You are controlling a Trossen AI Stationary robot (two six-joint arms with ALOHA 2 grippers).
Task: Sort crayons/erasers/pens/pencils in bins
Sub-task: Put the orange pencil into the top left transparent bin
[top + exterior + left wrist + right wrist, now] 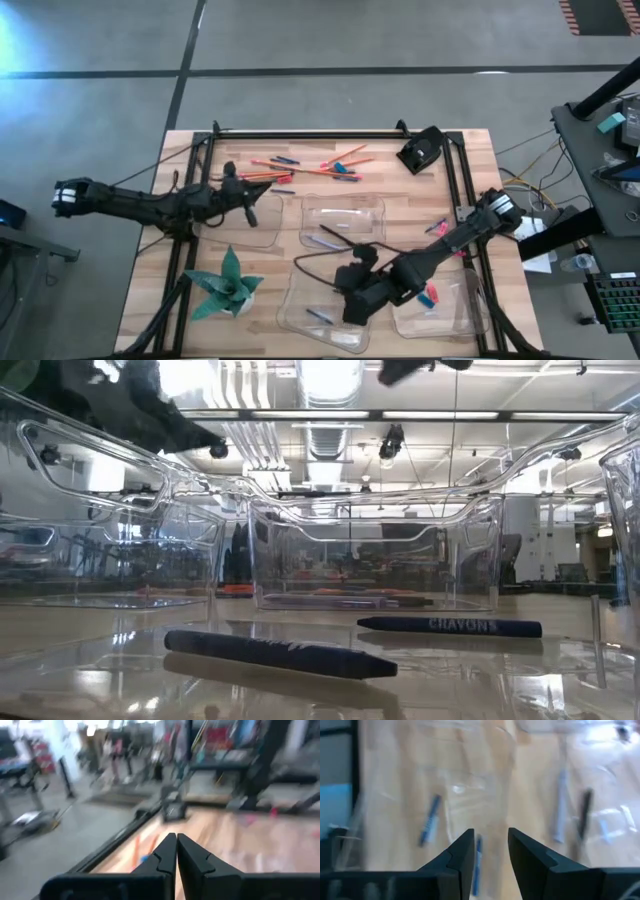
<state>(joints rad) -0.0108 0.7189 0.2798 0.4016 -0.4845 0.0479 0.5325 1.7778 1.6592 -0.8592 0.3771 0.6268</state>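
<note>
Right gripper hangs with jaws parted and empty over the front bin holding blue crayons, left gripper closed by the unsorted pencils, most sorting left.

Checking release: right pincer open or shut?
Open. Right pincer shows a clear gap between its fingers, nothing between them, above a blue crayon in a bin.
</note>
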